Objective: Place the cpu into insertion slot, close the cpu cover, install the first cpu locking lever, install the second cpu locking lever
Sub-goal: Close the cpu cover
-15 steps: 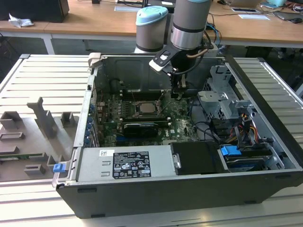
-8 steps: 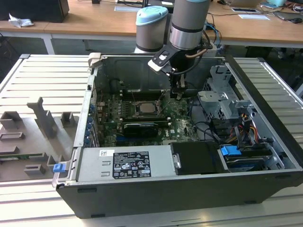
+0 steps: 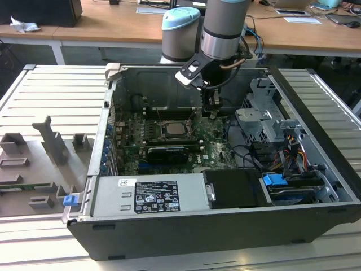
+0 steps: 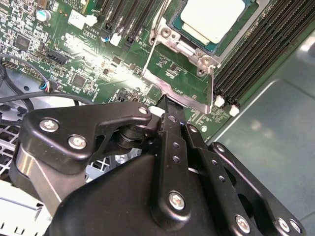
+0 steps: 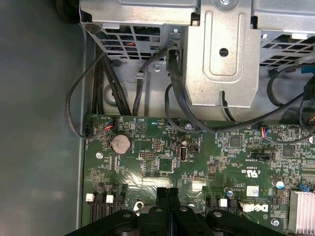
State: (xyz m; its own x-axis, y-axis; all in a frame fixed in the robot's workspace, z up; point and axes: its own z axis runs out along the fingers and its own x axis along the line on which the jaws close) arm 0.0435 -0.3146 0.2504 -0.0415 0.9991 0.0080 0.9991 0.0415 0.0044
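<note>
The cpu [image 4: 212, 18] is a small flat square chip with a pale silver-beige face; it lies flat in the insertion slot [image 4: 197, 42], whose dark rim shows around the chip's edges; in the exterior view the chip [image 3: 171, 129] sits near the middle of the green motherboard [image 3: 217, 135], on the floor of the open computer case [image 3: 225, 237]; the cpu cover [image 4: 189, 101], a thin silvery frame with a large window cut through it, is swung open off the chip, and green board shows through the window; the gripper [image 4: 165, 101] has its two black fingers pressed together into one narrow tip, which meets the free edge of the cover; whether that edge is pinched between them cannot be told; the first wrist view shows the same fingers [image 5: 167, 191] closed with only a thin seam between them, above the board; long black memory slots [image 4: 256, 54] run along one side of the socket and more [image 4: 123, 19] on the other; a long black card [image 3: 167, 153] lies on the board just beside the socket, toward the case's front wall; a grey power supply [image 3: 152, 195] lines that wall; a metal drive cage [image 5: 221, 59] stands past the board's edge, with black cables [image 5: 98, 88] looping down from it onto the board near a round coin battery [image 5: 120, 143]; a finned heat sink [image 5: 301, 209] sits at one corner; the arm's thick wrist [image 3: 223, 34] hangs over the board and hides the far rim of the case behind it.
</note>
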